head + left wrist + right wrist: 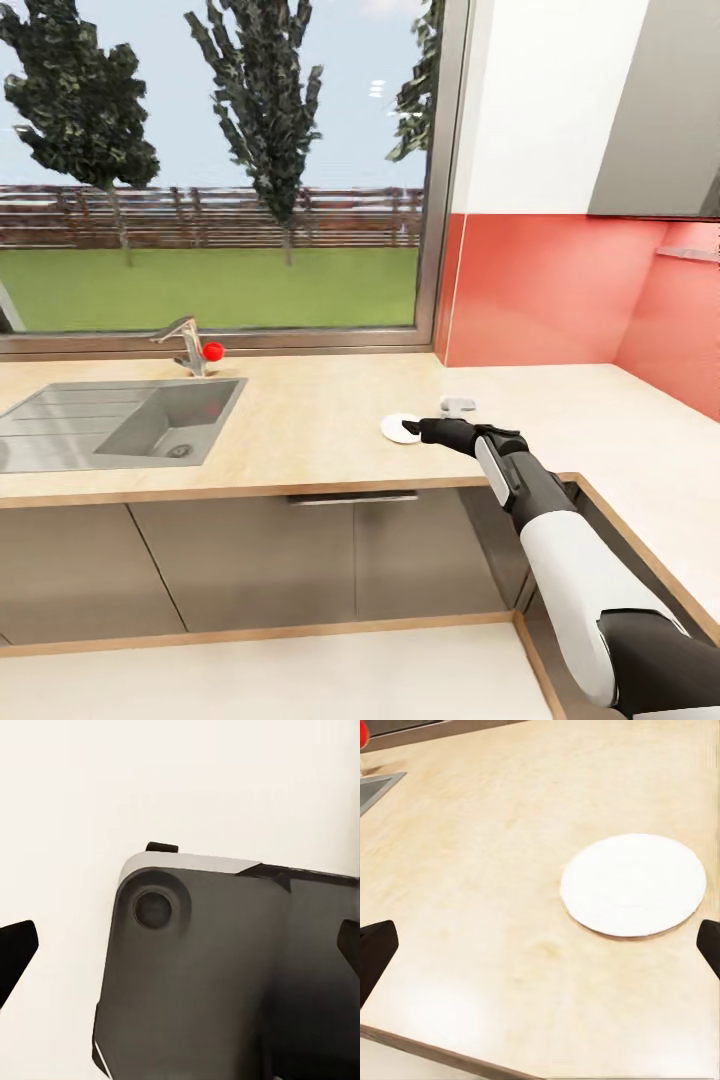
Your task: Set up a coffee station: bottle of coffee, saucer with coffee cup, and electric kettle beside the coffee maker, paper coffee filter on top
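One saucer: a plain white saucer [400,427] lies flat on the beige countertop [300,420], right of the sink and about midway between the counter's front edge and the window; in my right wrist view the saucer [634,885] sits ahead of the fingers, nearer one fingertip than the other.
Writing: I can read no brand, label or text on anything.
Right gripper: the right gripper [425,432] reaches in low at the saucer's right rim; its two dark fingertips [375,952] stand wide apart with nothing between them.
Left gripper: my left wrist view shows its fingertips [16,945] spread at the picture's sides, facing a dark grey rounded panel [225,975] against a pale ground; nothing is held.
Other counts: one steel sink [120,420], one faucet [188,345] with one red knob [213,351], and one small grey object [459,404] just behind the right gripper that I cannot identify.
Edges: the counter turns a corner at the right and runs along the red backsplash [560,290]; a large window [215,165] backs the sink.
Open room: bare counter spreads all round the saucer, widest toward the sink.
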### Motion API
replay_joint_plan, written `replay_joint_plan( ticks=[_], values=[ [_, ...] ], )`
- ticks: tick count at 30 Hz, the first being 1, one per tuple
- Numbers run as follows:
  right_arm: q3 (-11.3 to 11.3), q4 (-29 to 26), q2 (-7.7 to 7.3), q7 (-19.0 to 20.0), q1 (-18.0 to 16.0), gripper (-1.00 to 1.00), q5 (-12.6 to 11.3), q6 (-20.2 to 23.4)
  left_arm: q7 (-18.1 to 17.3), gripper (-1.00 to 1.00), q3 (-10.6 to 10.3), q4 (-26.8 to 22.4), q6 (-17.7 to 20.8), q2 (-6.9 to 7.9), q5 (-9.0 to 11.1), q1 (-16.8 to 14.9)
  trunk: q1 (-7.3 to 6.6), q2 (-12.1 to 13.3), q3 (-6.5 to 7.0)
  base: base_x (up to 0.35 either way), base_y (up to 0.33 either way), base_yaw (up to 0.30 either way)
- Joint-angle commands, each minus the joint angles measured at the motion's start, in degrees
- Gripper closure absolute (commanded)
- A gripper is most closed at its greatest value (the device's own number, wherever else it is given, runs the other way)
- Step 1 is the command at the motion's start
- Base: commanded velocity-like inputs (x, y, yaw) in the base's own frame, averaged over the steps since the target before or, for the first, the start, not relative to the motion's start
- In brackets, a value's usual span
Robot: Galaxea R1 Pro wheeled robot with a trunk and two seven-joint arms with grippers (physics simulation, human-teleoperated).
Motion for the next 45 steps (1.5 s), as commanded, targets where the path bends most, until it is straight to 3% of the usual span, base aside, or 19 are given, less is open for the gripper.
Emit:
replay_joint_plan(
  ticks=[1, 5, 8, 12, 15, 16, 17, 19, 21, 24, 26, 28, 29, 30, 34, 36, 39, 42, 45],
  values=[
    [-0.03, -0.07, -0.01, -0.07, -0.03, -1.00, -0.52, 0.41, -0.11, -1.00, 0.34, -0.91, -0.23, 0.02, 0.19, -0.01, 0.01, -0.05, -0.07, 0.000, -0.047, 0.000],
    [-0.03, -0.05, 0.00, -0.07, -0.03, -1.00, -0.54, 0.38, -0.18, -1.00, 0.29, -5.63, -2.64, 0.99, 0.17, 0.01, 0.01, -0.05, -0.07, 0.000, -0.023, 0.000],
    [-0.03, -0.05, 0.01, -0.07, -0.03, -1.00, -0.53, 0.40, -0.43, -1.00, 0.28, -8.59, -13.18, 3.61, 0.30, 0.06, 0.01, -0.05, -0.07, 0.000, -0.005, 0.000],
    [-0.03, -0.03, 0.04, -0.07, -0.03, -1.00, -0.52, 0.39, -0.15, -1.00, 0.26, -9.95, -27.84, 4.60, 0.20, 0.08, 0.01, -0.05, -0.07, 0.000, -0.001, 0.000],
    [-0.03, -0.02, 0.03, -0.07, -0.03, -1.00, -0.52, 0.38, 0.12, -1.00, 0.48, -13.61, -32.24, 4.92, 0.21, 0.08, 0.01, -0.05, -0.07, 0.000, 0.000, 0.000],
    [-0.03, -0.03, 0.04, -0.07, -0.03, -1.00, -0.52, 0.38, 0.63, -1.00, 1.18, -17.83, -33.28, 5.01, 0.27, 0.08, 0.01, -0.05, -0.07, 0.000, 0.000, 0.000],
    [-0.03, -0.02, 0.04, -0.07, -0.03, -1.00, -0.52, 0.38, 2.88, -1.00, 4.17, -24.51, -33.90, 4.81, 0.32, 0.08, 0.01, -0.05, -0.07, 0.000, 0.000, 0.000],
    [-0.03, -0.02, 0.04, -0.07, -0.03, -1.00, -0.52, 0.38, 5.60, -1.00, 7.15, -30.03, -34.08, 4.46, 0.30, 0.08, 0.01, -0.05, -0.07, 0.000, 0.000, 0.000],
    [-0.03, -0.02, 0.04, -0.07, -0.03, -1.00, -0.52, 0.38, 9.24, -1.00, 10.25, -38.94, -34.19, 2.85, 0.20, 0.08, 0.01, -0.05, -0.07, 0.000, 0.000, 0.000],
    [-0.03, -0.02, 0.04, -0.07, -0.03, -1.00, -0.52, 0.38, 11.01, -1.00, 11.47, -51.39, -33.29, 0.49, 0.14, 0.08, 0.01, -0.05, -0.07, 0.000, 0.000, 0.000],
    [-0.03, -0.02, 0.08, -0.12, -0.03, -1.00, -0.45, 0.34, 11.34, -1.00, 11.25, -66.60, -23.57, -0.85, 0.25, 0.08, 0.01, -0.05, -0.07, 0.000, 0.000, 0.000],
    [-0.03, -0.02, 0.11, -0.18, -0.03, -1.00, -0.44, 0.31, 11.37, -1.00, 10.81, -75.09, -14.99, -1.48, 0.26, 0.05, 0.01, -0.05, -0.07, 0.000, 0.000, 0.000],
    [-0.03, -0.02, 0.12, -0.20, -0.03, -1.00, -0.40, 0.30, 11.51, -1.00, 9.38, -82.75, -5.40, -1.94, 0.22, -0.08, 0.01, -0.05, -0.07, 0.000, 0.000, 0.000],
    [-0.03, -0.02, 0.13, -0.20, -0.03, -1.00, -0.42, 0.29, 11.81, -1.00, 8.59, -84.25, -2.59, -2.02, 0.20, -0.30, 0.01, -0.05, -0.07, 0.000, 0.000, 0.000],
    [-0.03, 0.08, 0.13, -0.19, -0.03, -1.00, -0.46, 0.25, 17.96, -1.00, 2.17, -86.31, 12.90, -2.10, 0.09, -8.73, 0.01, -0.05, -0.07, 0.000, 0.000, 0.000],
    [-0.03, 0.51, 0.13, -0.22, -0.03, -1.00, -0.44, 0.22, 20.43, -1.00, -0.88, -86.60, 23.91, -2.03, 0.16, -15.46, 0.01, -0.05, -0.07, 0.000, 0.000, 0.000],
    [-0.03, 0.86, 0.13, -0.30, -0.03, -1.00, -0.36, 0.26, 20.88, -1.00, -2.16, -85.62, 34.40, -2.10, 0.52, -23.24, 0.01, -0.05, -0.07, 0.000, 0.000, 0.000],
    [-0.08, 0.41, 0.13, -0.28, -0.03, -1.00, -0.21, 0.43, 15.48, -1.00, -2.65, -80.83, 43.65, -2.16, 3.90, -29.97, 0.01, -0.05, -0.07, 0.000, 0.000, 0.000],
    [-0.17, 0.22, 0.15, -0.34, -0.03, -1.00, -0.15, 0.82, 4.74, -1.00, -2.82, -72.56, 54.18, -2.00, 7.48, -37.22, 0.01, -0.05, -0.07, 0.000, 0.000, 0.000]
  ],
)
